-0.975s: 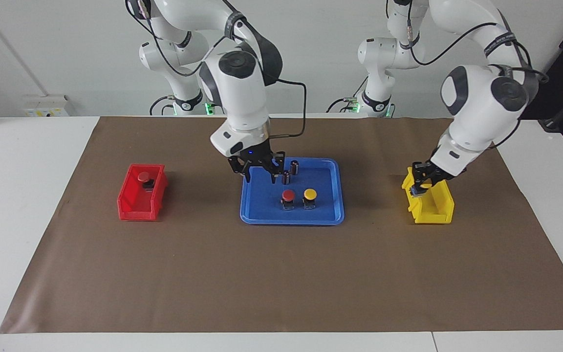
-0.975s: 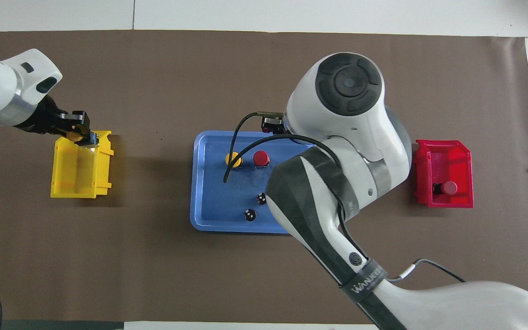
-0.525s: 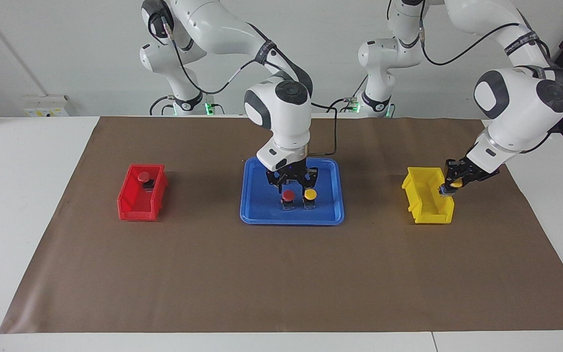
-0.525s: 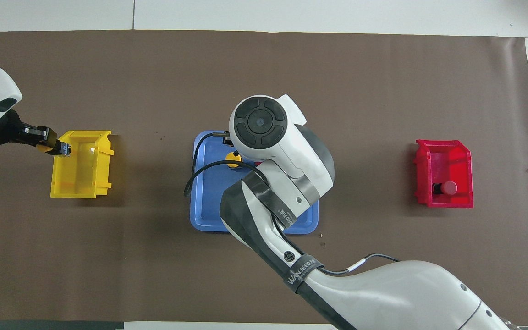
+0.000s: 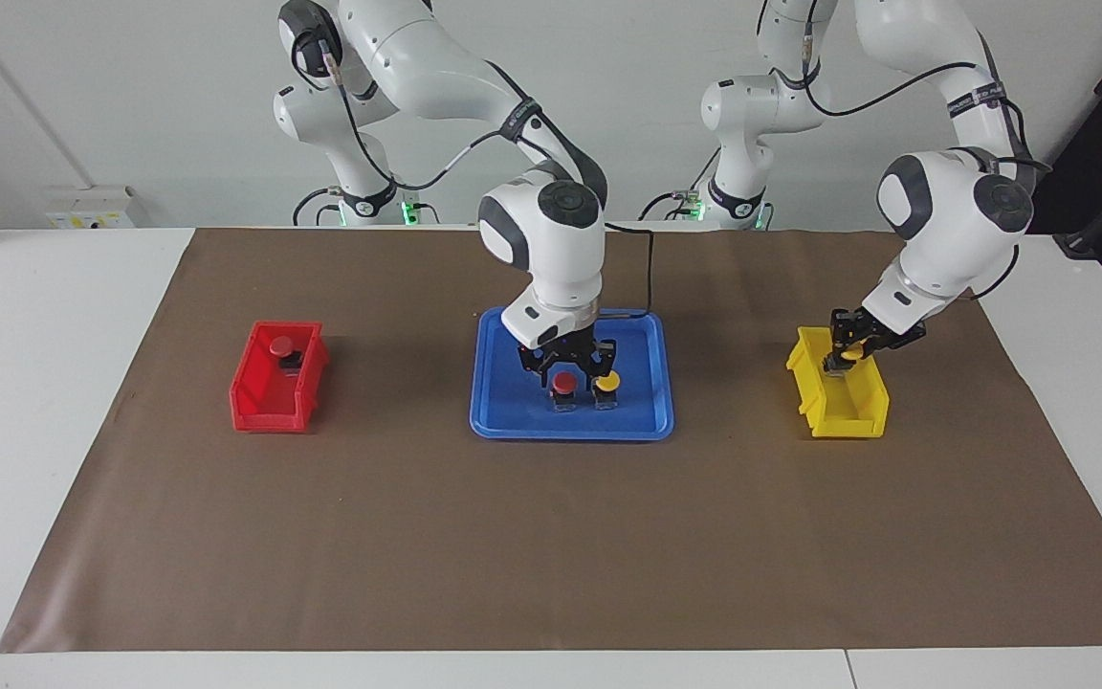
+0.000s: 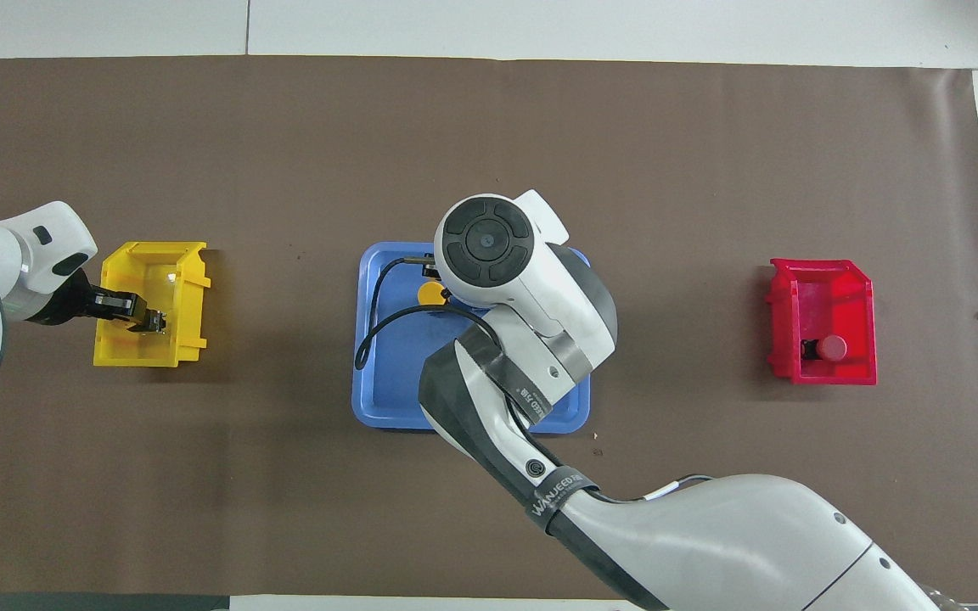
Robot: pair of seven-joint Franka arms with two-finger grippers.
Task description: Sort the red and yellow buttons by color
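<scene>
On the blue tray a red button and a yellow button stand side by side. My right gripper is open, low over the red button, with a finger on either side of its cap. In the overhead view my right arm hides the red button; the tray's yellow button shows. My left gripper is shut on a second yellow button and holds it inside the yellow bin. A second red button lies in the red bin.
The yellow bin stands toward the left arm's end of the brown mat, the red bin toward the right arm's end, the tray between them. The two dark cylinders are hidden by my right hand.
My right gripper has come over the tray and sunk to the red button. My left gripper has swung with its yellow button from the bin's outer edge to over the bin's inside.
</scene>
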